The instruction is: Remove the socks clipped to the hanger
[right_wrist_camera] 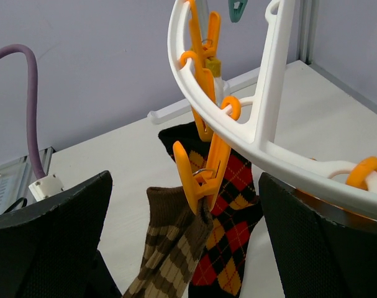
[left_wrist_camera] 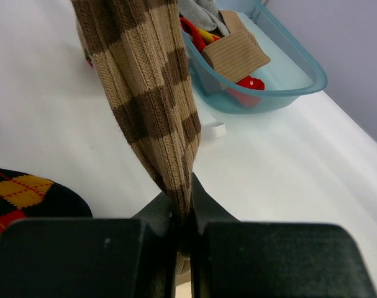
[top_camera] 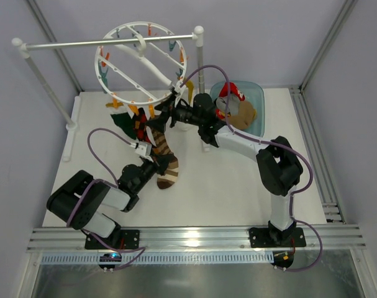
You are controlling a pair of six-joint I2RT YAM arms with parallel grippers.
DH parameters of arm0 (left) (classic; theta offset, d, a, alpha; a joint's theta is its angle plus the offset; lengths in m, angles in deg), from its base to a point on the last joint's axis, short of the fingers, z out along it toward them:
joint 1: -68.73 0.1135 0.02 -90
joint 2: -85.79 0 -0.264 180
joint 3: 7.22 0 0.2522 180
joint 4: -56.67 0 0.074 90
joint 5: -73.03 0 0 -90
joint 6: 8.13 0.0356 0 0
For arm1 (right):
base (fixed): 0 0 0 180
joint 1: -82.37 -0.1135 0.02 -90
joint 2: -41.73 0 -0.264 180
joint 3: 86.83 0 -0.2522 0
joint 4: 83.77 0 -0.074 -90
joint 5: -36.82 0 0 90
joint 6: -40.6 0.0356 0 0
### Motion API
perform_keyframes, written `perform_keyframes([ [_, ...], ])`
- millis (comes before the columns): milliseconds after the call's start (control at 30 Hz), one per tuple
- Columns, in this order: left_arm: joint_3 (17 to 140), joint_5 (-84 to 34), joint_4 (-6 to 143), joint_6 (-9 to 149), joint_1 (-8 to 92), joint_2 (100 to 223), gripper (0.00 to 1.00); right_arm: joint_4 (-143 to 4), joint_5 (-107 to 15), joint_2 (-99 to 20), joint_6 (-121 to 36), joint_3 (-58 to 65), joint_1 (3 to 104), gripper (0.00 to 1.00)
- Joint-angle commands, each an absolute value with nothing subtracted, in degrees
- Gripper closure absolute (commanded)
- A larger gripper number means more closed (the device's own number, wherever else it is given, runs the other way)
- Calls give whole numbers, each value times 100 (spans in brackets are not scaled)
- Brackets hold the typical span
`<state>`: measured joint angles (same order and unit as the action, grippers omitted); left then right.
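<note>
Jaws: left gripper (left_wrist_camera: 185,223) is pinching the striped sock (left_wrist_camera: 145,93) low down; right gripper (right_wrist_camera: 188,239) is standing wide apart, facing the orange clip (right_wrist_camera: 204,171) holding its cuff on the hanger (right_wrist_camera: 270,74). Risk, imo: pulling w/o opening clip, so hanger tilting, fabric stretching.

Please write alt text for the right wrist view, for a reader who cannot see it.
An orange clip on a white hanger pinches the top of a brown striped sock, centred between the open black fingers of the right gripper. A dark argyle sock with red and yellow diamonds hangs beside it.
</note>
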<state>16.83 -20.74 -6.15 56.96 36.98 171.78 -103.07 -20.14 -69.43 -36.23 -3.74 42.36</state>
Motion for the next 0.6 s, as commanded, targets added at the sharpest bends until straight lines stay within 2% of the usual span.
perform_keyframes([
  [0,1744,-2434,-1808,5778,3665,17306,100,-10868,-1899,-6866,-3560,-690,4203,0],
  [567,1876,-3208,-1808,5708,3665,17438,100,-11465,-1372,-6893,-3473,-558,4115,0],
])
